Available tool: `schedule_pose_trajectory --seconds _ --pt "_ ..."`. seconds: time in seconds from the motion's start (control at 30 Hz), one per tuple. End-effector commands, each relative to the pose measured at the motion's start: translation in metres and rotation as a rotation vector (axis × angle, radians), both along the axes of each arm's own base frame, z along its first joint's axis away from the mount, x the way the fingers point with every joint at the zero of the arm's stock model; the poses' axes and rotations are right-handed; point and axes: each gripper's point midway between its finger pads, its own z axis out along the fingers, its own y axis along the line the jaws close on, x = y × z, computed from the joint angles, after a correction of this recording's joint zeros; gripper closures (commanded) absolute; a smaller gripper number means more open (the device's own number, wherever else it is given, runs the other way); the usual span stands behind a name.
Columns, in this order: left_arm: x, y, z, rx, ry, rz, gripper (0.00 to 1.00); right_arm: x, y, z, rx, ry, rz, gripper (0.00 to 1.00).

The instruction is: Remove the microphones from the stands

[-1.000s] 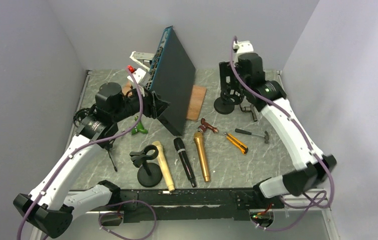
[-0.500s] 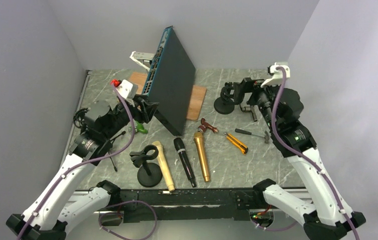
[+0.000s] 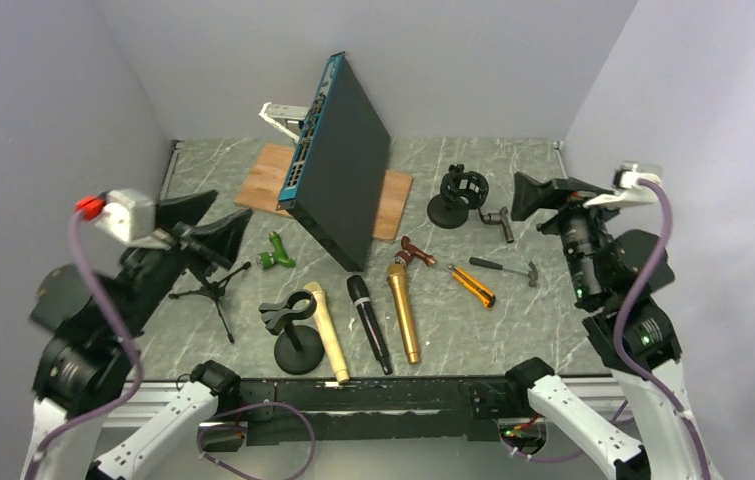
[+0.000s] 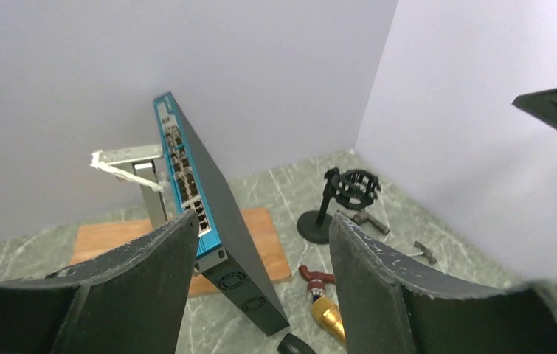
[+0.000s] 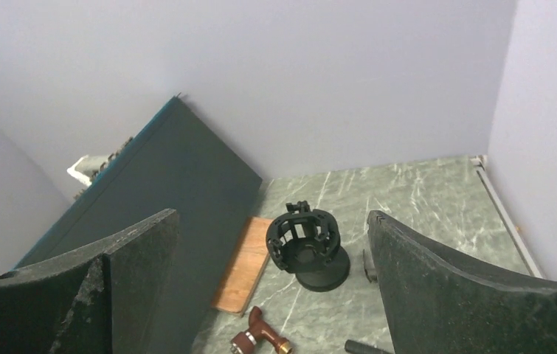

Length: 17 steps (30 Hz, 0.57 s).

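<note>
Three microphones lie flat on the table near the front: a cream one, a black one and a gold one. The cream one rests beside a black clip stand. A shock-mount stand at the back right holds nothing. A small tripod stand is on the left. My left gripper hangs open above the left side. My right gripper hangs open, high and right of the shock-mount stand. Neither holds anything.
A dark network switch leans on a white bracket over a wooden board. A maroon fitting, a utility knife, a hammer, a green clip and a grey metal part lie about.
Both arms have moved up and outward, the left one to the left and the right one to the right. The right gripper has left the shock-mount stand. Both jaws have opened wider.
</note>
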Motion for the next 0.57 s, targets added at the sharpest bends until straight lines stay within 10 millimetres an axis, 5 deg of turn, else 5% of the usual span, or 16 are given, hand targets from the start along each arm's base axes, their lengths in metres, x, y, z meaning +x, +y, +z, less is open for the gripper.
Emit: schedule_pose_trajectory --seconds 0.0,0.2,0.53 --pt "-0.021 0.02 -0.003 -0.007 0.016 0.042 0.29 -0.028 -0.031 0.011 0.107 0.0 -0.104 0.0" --pt "-0.034 0.026 -0.013 -0.026 0.023 0.039 0.27 -0.051 -0.045 0.0 0.151 0.044 -0.133 0.0" --pt "-0.042 0.025 -0.013 -0.112 0.037 0.013 0.28 -0.07 -0.037 0.004 0.143 0.016 -0.037 0.0"
